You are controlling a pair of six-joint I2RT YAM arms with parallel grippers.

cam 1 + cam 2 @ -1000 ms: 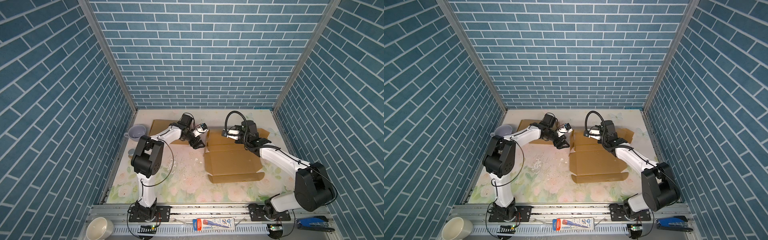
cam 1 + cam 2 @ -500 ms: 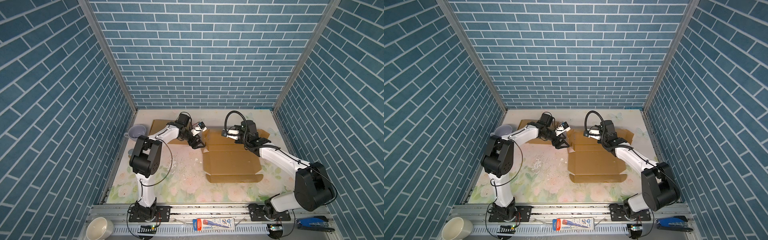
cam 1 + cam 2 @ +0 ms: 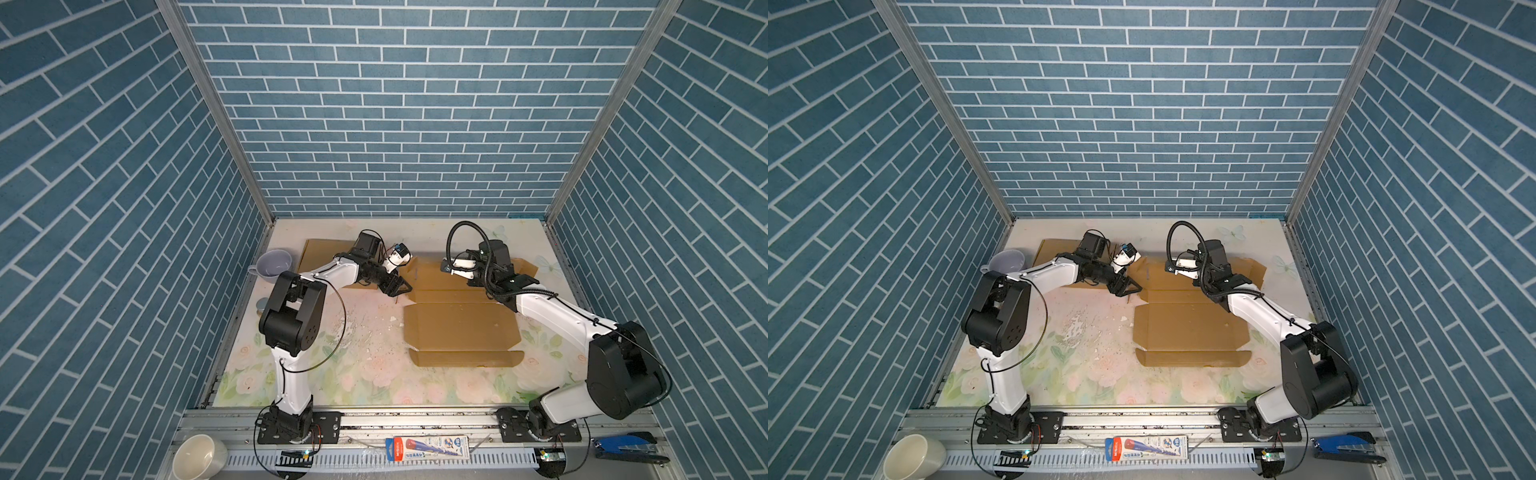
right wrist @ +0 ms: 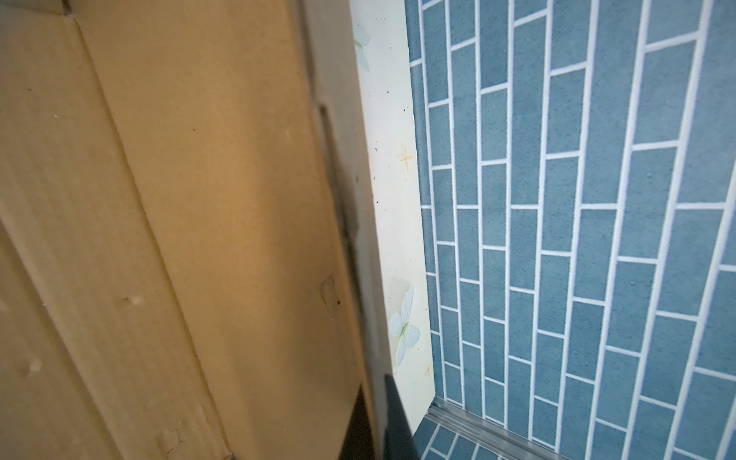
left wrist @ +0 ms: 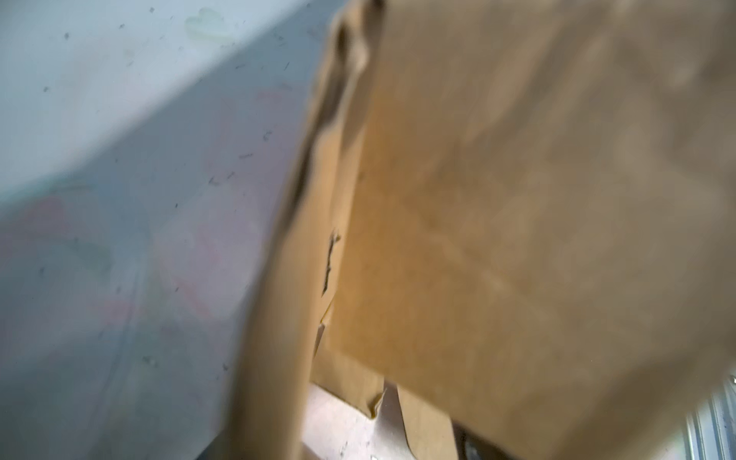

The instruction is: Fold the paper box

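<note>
Box lies flat, unfolded, on floral mat.

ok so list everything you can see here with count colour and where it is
paper box: 1, brown, flat, table centre-right
cardboard sheet: 1, brown, table's back left
cup: 1, lilac, table's left edge
mug: 1, white, front left, off table
packet: 1, white and blue, front rail
stapler: 1, blue, front right
table: 1, floral
walls: 3, blue brick
left gripper: 1, black, open, beside box's left edge
right gripper: 1, black, shut, at box's back flap
</note>
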